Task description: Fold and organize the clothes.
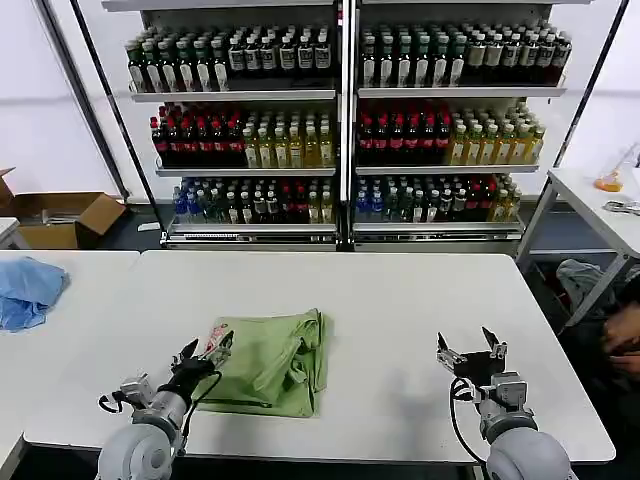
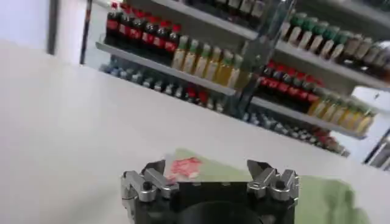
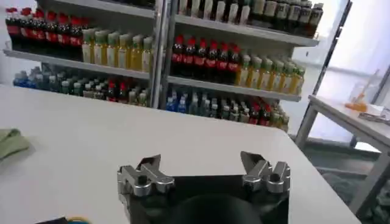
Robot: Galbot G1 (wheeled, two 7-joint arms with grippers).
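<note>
From the head camera I count one light green polo shirt (image 1: pixel 275 365), folded into a rough rectangle and lying flat on the white counter (image 1: pixel 400 310), toward the near edge and left of centre. Its red-and-white chest print (image 2: pixel 183 167) sits at the shirt's left edge, and in the left wrist camera I see it just beyond the fingertips of my left tool (image 2: pixel 210 171).

I have two tools in sight. The left tool (image 1: pixel 205 350) is low over the counter at the shirt's left edge, with its fingers spread apart and nothing between them; whether a fingertip touches the cloth I cannot tell. The right tool (image 1: pixel 470 350) is well apart from the shirt, over bare counter near the front right, and its fingers are also spread with nothing held. In the right wrist camera, the right tool (image 3: pixel 201 165) points across the bare top, with a corner of the green shirt (image 3: pixel 11 143) far off to one side.

One crumpled light blue cloth (image 1: pixel 28 290) lies on a second white counter (image 1: pixel 90 270) at the left.
</note>
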